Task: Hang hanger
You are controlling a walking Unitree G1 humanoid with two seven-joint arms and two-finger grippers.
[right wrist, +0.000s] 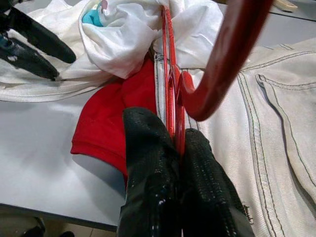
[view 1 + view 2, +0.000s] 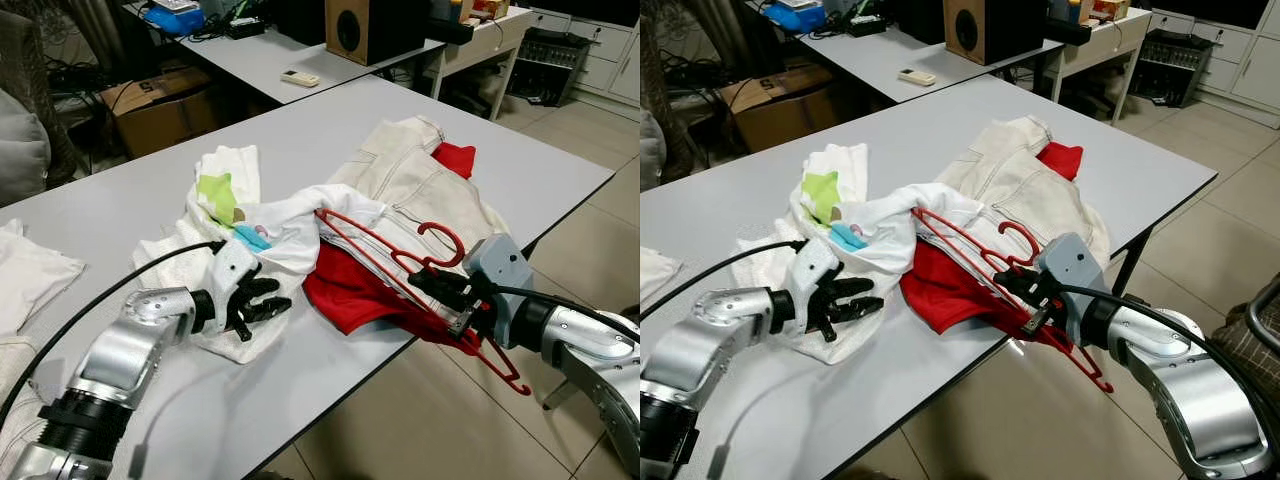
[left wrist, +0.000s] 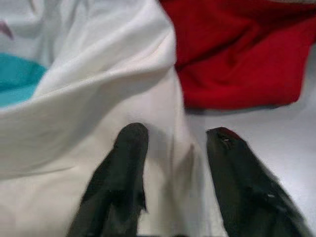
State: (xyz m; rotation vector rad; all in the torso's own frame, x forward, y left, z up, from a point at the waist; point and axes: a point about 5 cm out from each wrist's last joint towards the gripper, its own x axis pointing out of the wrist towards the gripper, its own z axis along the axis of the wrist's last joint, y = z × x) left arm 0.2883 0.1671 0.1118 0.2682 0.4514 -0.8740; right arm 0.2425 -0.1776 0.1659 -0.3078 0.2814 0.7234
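A red plastic hanger [image 2: 385,255] lies across the clothes pile at the table's near right edge, its hook [image 1: 232,59] curling up over a cream denim garment [image 2: 420,185]. My right gripper [image 2: 432,282] is shut on the hanger's neck, with the fingers [image 1: 153,163] pinching the red bars. One end of the hanger sticks out past the table edge below my wrist. My left gripper [image 2: 268,300] is open, hovering above a white shirt [image 3: 98,98] beside a red garment [image 3: 237,54].
The grey table [image 2: 300,130] carries a heap of white, cream and red clothes. Folded white cloth [image 2: 25,270] lies at the far left. A second table with a speaker [image 2: 360,28] and a remote [image 2: 299,78] stands behind. Tiled floor [image 2: 380,430] lies beyond the near edge.
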